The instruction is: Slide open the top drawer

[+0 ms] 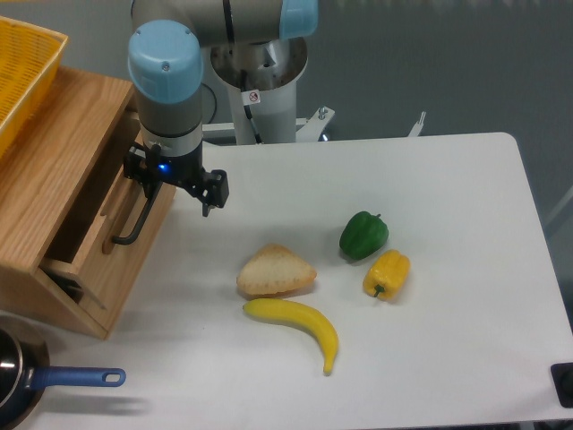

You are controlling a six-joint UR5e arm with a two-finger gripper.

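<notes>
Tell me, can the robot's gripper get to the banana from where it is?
Probably yes. The gripper is at the drawer handle, and bare table lies between it and the banana; only the bread sits nearby.

A plain white tabletop (448, 340) carries a glossy green bell pepper (363, 234), a yellow bell pepper (387, 273), a yellow curved banana (297, 324) and a tan bread slice (275, 271). The light-oak wooden top drawer (116, 240) shows grain and a black bar handle (136, 219). A yellow mesh basket (22, 73) tops the cabinet.
</notes>
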